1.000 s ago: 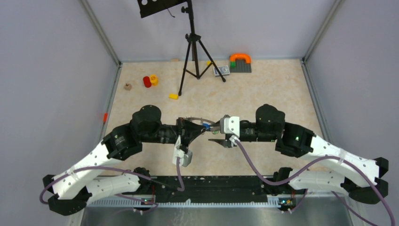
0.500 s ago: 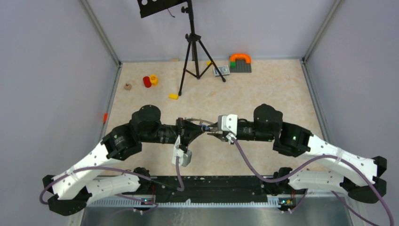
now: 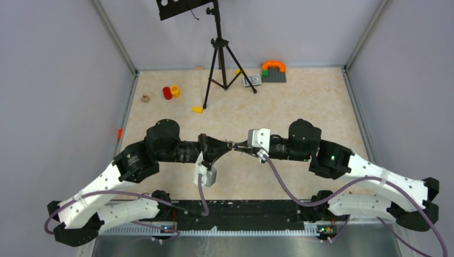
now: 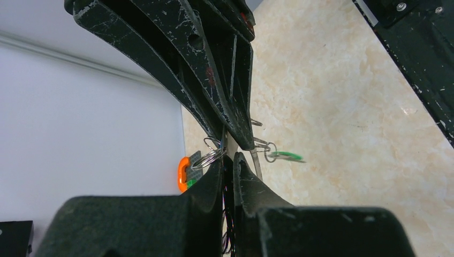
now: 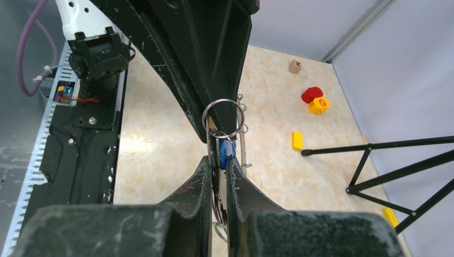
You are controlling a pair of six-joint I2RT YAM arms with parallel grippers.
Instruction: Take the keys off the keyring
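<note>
Top external view is showing both arms meeting in mid-air above the table [image 3: 300, 107]. No freed key is showing on it. The keys [image 4: 285, 156] are seemingly all hanging from the keyring [image 3: 234, 144], so the removal is judged to be only beginning.

On the left, the left gripper [image 4: 229, 167] is pressing its fingers almost together, apparently pinching the keyring's edge. Just beside it, a green-tagged one of the keys is dangling from small wire loops.

On the right, the right gripper [image 5: 218, 166] is clamping narrowly on the blue-tagged key [image 5: 225, 151], with a thin wire ring [image 5: 204, 119] standing just above its fingertips.
</note>
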